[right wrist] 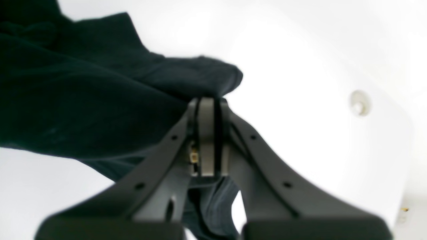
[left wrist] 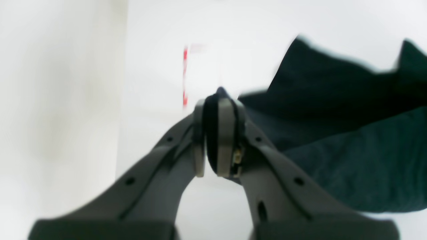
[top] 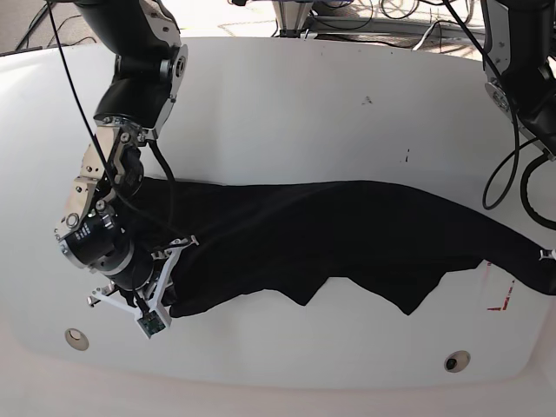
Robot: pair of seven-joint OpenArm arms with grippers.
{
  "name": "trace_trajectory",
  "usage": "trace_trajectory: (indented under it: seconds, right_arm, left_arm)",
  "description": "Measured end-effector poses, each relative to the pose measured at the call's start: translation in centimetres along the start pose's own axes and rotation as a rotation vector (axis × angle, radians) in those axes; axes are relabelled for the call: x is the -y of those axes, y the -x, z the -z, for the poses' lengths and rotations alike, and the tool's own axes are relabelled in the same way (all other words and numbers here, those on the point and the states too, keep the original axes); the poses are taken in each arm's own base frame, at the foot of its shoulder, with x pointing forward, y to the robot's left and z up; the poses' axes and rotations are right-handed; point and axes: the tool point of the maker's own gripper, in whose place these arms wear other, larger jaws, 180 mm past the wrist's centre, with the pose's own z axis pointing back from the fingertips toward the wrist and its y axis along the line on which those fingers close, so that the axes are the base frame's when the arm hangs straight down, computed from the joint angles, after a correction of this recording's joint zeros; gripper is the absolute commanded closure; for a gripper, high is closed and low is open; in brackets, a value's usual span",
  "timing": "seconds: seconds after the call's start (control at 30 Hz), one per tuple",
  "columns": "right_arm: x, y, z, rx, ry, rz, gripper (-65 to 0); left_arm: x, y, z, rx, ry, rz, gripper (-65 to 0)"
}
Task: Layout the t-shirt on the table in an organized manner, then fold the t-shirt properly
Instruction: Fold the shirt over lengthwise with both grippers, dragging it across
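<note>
Large plain black fabric t-shirt (top: 330, 234) stretched across glossy white table (top: 287, 113); pinched by left gripper (left wrist: 213, 133) and right gripper (right wrist: 208, 133); no writing legible.

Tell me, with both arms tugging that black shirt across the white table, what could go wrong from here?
The left end effector pinches only a thin fold of the t-shirt, so the cloth might slip out. The right end effector also grips just an edge, and a hard pull could likely stretch the fabric. The shirt's near hem hangs in uneven, wavy points over the table, so it may settle wrinkled rather than flat. The left end sits close to the table's edge and could drag off.
</note>
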Motion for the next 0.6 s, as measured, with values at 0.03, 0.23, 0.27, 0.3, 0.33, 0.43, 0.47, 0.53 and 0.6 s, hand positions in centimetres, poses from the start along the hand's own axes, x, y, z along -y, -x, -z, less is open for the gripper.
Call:
trace_trajectory:
  seconds: [0.03,0.23,0.27,0.3,0.33,0.43,0.47,0.53,0.6]
  right_arm:
    - [0.6,-0.5,0.1,0.004,0.006,-0.006,0.0]
    - [3.9,-2.9,0.3,0.018,0.029,-0.011,0.0]
    - [4.6,-3.3,0.3,0.016,0.036,-0.009,0.0]
    - [5.3,-3.8,0.3,0.015,0.045,-0.008,0.0]
    - [6.0,-4.4,0.2,0.019,0.052,-0.007,0.0]
    - [8.2,-7.0,-0.2,0.051,0.07,0.002,0.0]
    - [8.8,-7.8,-0.3,0.057,0.072,0.004,0.0]
    - [10.4,-9.4,-0.6,0.07,0.082,0.012,0.0]
    - [11.8,-11.0,-1.1,0.078,0.095,0.006,0.0]
  left_arm:
    - [0.3,-1.3,0.1,0.027,0.01,0.004,-3.6]
    - [0.9,-8.1,-0.5,0.167,0.042,-0.012,-3.8]
    - [0.8,-8.9,-0.5,0.178,0.048,-0.028,-3.8]
    - [0.8,-10.1,-0.7,0.197,0.053,-0.035,-3.8]
    - [0.6,-10.6,-0.6,0.204,0.061,-0.051,-3.8]
    - [0.2,-14.1,-1.3,0.274,0.088,-0.089,-4.4]
    - [0.1,-15.2,-1.5,0.298,0.103,-0.105,-5.6]
    - [-0.1,-16.4,-1.6,0.325,0.117,-0.131,-8.1]
    - [0.2,-17.2,-1.8,0.349,0.13,-0.131,-9.3]
